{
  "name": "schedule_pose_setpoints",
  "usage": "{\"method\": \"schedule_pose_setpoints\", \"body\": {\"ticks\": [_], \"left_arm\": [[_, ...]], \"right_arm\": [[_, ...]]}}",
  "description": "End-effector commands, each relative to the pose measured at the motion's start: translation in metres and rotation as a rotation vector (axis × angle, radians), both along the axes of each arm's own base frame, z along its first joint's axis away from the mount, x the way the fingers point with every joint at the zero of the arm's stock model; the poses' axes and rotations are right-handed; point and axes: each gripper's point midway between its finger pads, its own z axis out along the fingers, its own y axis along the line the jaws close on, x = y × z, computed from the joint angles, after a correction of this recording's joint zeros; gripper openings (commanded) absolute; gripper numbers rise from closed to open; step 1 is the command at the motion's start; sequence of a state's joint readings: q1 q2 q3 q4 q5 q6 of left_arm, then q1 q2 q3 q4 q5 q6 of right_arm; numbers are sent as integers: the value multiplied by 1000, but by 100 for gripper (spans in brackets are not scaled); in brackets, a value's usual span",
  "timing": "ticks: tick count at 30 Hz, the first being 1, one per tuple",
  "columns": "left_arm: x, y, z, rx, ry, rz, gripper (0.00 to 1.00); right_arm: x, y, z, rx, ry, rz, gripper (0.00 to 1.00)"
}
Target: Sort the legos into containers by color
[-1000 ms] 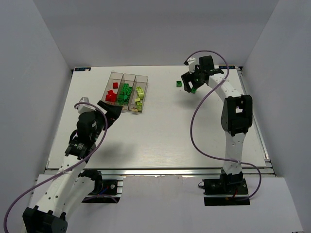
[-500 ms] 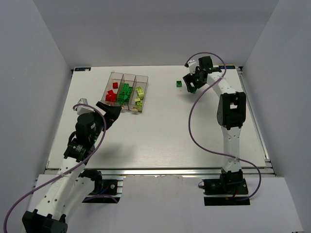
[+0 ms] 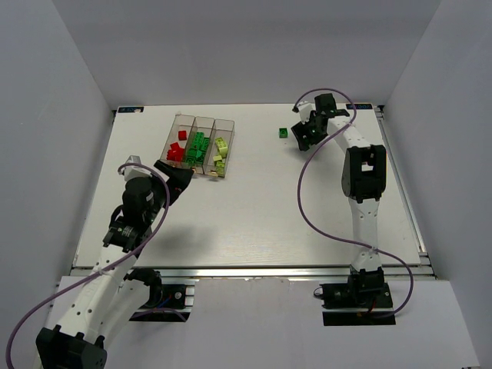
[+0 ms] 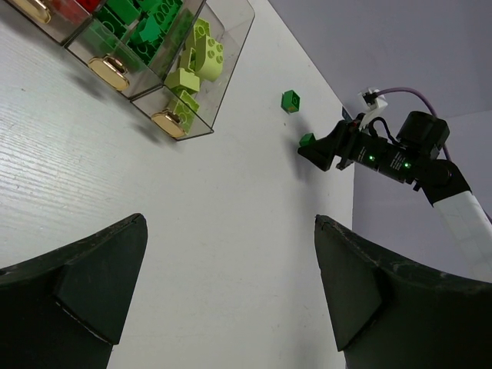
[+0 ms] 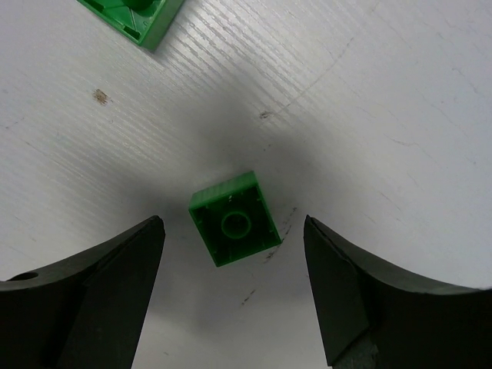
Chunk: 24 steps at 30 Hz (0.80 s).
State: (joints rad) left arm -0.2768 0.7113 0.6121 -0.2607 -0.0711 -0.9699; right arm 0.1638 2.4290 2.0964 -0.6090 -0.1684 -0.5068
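The right fingers (image 5: 92,296) stand apart either side of a dark green brick (image 5: 234,217), touching it nowhere; it lies skewed on the counter (image 5: 400,92) near the far edge, right of the middle, with a second green brick (image 5: 131,15) just beside it. The containers (image 3: 184,123) sit side by side toward the far left corner, and the left fingers (image 4: 84,284) gape empty near them. Since the brick sits at an angle, a pinch could catch its corners and spin it loose, or skid it into its neighbour

A white wood-grain table (image 3: 254,207) sits enclosed by plain pale grey walls (image 3: 46,115).
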Motion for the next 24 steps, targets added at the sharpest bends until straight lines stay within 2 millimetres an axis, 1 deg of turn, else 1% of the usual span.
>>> {"method": "schedule_pose_setpoints", "body": {"ticks": [1, 7, 12, 13, 15, 16, 18, 19, 21, 22, 23, 24], "left_arm": [[2, 0, 9, -7, -23, 3, 98], [3, 0, 7, -14, -20, 6, 98], [5, -1, 8, -14, -21, 4, 98], [6, -2, 8, -12, -19, 4, 98], [7, -2, 8, -12, -22, 2, 98], [7, -2, 9, -13, -22, 2, 98], [8, -3, 9, -11, -24, 0, 98], [8, -3, 10, -12, -25, 0, 98], [9, -2, 11, -7, -29, 3, 98], [9, -2, 12, -6, -31, 2, 98], [10, -1, 14, 0, -35, 4, 98], [10, -1, 16, 2, -41, 6, 98]], "right_arm": [[7, 3, 9, 15, -24, 27, 78], [7, 4, 3, 18, -17, 47, 72], [7, 9, 5, 34, -22, 73, 60], [6, 10, 6, 40, -25, 85, 54], [5, 12, 9, 46, -30, 99, 49], [5, 15, 11, 55, -36, 121, 43], [0, 17, 18, 68, -47, 142, 39], [1, 21, 23, 85, -72, 157, 36], [-6, 26, 34, 103, -91, 183, 32], [-6, 30, 41, 128, -113, 198, 29], [-8, 35, 57, 148, -141, 214, 28], [-14, 38, 58, 166, -134, 226, 26]]}}
